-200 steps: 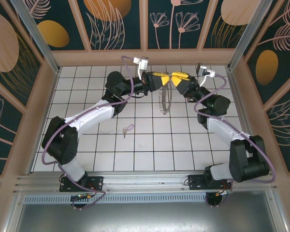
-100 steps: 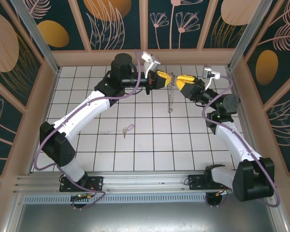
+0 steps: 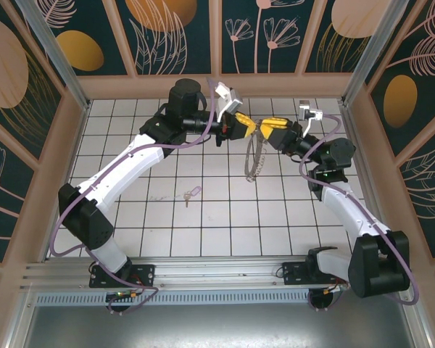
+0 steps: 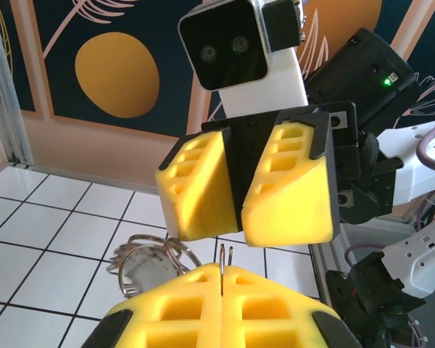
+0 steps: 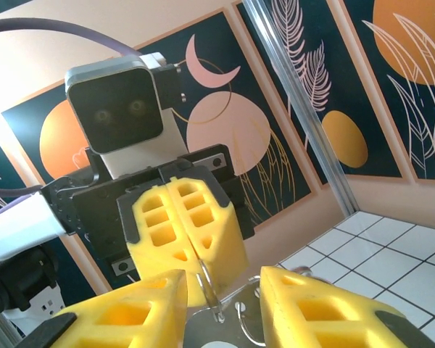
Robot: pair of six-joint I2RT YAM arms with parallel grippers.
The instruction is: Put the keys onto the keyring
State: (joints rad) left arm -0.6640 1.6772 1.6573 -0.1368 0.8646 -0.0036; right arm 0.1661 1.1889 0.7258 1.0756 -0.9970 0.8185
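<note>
The left hand (image 3: pixel 246 127) is pinching shut on the thin wire of the keyring (image 3: pixel 254 158), holding it up above the far part of the white tiled surface (image 3: pixel 130 217); in the left wrist view its yellow fingers (image 4: pixel 181 304) are pressing together, with the wire standing up out of the seam between them; the ring is hanging nearly edge-on below the grip in the top view, its fringe of small metal pieces dangling along the rim. The right hand (image 3: pixel 267 130) is facing the left one tip to tip, just beside it; in the right wrist view its own yellow fingers (image 5: pixel 130 312) are standing partly apart, with some of the ring's metal pieces sitting in the gap; whether those pieces are touching either finger I cannot tell. The key (image 3: pixel 188 196) is lying flat on the surface nearer the arms' bases, well apart from the ring and to its left in the top view; its pale lilac tag (image 3: pixel 195 191) is pointing up and to the right; neither hand is touching it.
</note>
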